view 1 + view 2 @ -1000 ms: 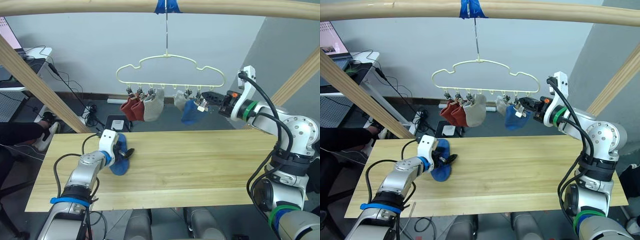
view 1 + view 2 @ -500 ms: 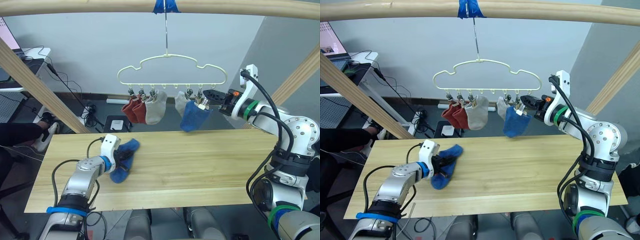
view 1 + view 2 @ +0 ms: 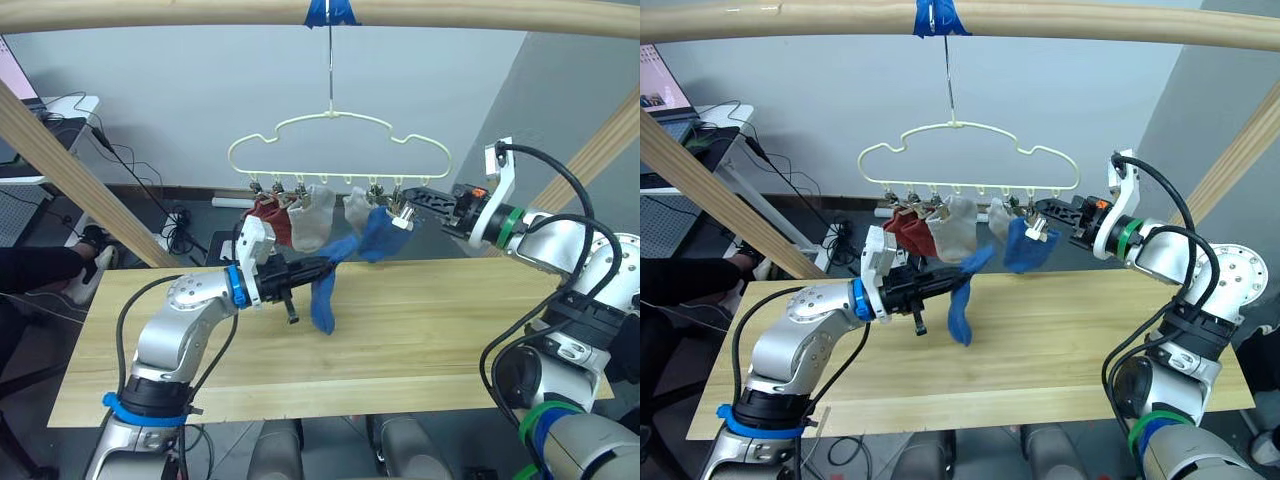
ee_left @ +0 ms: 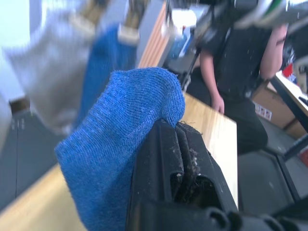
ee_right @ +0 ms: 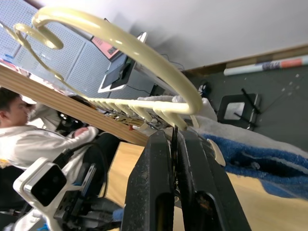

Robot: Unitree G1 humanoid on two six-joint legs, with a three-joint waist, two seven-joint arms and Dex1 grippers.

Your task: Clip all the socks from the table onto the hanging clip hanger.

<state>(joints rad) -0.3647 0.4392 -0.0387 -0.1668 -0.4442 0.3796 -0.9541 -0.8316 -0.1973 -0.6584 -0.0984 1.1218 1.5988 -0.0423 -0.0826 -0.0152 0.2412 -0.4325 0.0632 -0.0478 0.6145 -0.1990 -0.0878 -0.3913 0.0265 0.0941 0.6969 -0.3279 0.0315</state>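
Note:
My left gripper (image 3: 326,266) is shut on a blue sock (image 3: 323,300) and holds it in the air above the table (image 3: 430,335), just under the clip hanger (image 3: 340,135). In the left wrist view the same blue sock (image 4: 120,144) is pinched between the black fingers (image 4: 163,144). Two rust red socks (image 3: 264,214), two light grey socks (image 3: 312,212) and another blue sock (image 3: 381,230) hang from the hanger's clips. My right gripper (image 3: 414,200) is shut on a clip at the hanger's right end; the right wrist view shows the thin metal between its fingers (image 5: 156,159).
A thick wooden bar (image 3: 180,12) carries the hanger's hook, with slanted wooden posts at the left (image 3: 70,170) and right (image 3: 600,150). A person (image 3: 35,270) sits beyond the table's left end. Cables and a power strip (image 3: 180,225) lie on the floor behind.
My left gripper closed on the blue sock lying on the table and raised it up and right toward the hanger. The right gripper stayed at the hanger's right end.

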